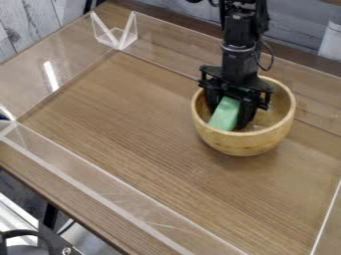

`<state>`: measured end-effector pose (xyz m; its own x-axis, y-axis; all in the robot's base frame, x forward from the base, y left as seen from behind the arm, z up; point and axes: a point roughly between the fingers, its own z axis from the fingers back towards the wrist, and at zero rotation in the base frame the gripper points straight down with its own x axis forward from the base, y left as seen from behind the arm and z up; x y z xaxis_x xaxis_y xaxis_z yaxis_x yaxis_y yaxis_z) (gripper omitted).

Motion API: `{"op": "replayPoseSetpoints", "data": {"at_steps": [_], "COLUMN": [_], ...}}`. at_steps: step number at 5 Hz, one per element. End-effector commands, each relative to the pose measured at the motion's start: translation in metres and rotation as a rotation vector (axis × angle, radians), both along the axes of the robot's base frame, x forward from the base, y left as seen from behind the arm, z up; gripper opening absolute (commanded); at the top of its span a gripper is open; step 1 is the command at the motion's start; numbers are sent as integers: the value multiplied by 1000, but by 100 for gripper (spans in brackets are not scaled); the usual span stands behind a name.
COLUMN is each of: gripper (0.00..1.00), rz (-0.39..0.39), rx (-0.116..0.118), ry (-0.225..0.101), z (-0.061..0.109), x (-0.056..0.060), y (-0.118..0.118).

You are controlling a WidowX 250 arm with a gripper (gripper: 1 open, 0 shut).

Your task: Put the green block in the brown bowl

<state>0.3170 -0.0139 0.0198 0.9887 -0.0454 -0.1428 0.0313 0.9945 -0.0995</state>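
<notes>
On the wooden table [127, 115], brown bowl [244, 141]

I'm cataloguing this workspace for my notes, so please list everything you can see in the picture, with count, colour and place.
Brown bowl: one, light tan, on the right side of the table toward the back
Green block: one, bright green, inside the bowl, tilted
V-shaped piece: one, clear, at the table's back left
Table: one, brown wood grain, across most of the view
White object: one, far right, beyond the table; kind unclear
Robot arm: one, black, reaching down from the top
Claw: one, black, in the bowl at the block; its grip is unclear
</notes>
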Motion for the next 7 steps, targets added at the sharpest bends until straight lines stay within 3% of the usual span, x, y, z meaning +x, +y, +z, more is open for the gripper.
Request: {"op": "replayPoseSetpoints", "data": {"at_steps": [1,3,4,7], "gripper": [0,0,100,100], "rz": [28,26,29,51], "rx": [10,13,6,-28], "ry": [115,137,133,82], "z": [-24,-24,-19,17], "x": [-18,-22,-22,-24], "y": [10,11,10,15]}}
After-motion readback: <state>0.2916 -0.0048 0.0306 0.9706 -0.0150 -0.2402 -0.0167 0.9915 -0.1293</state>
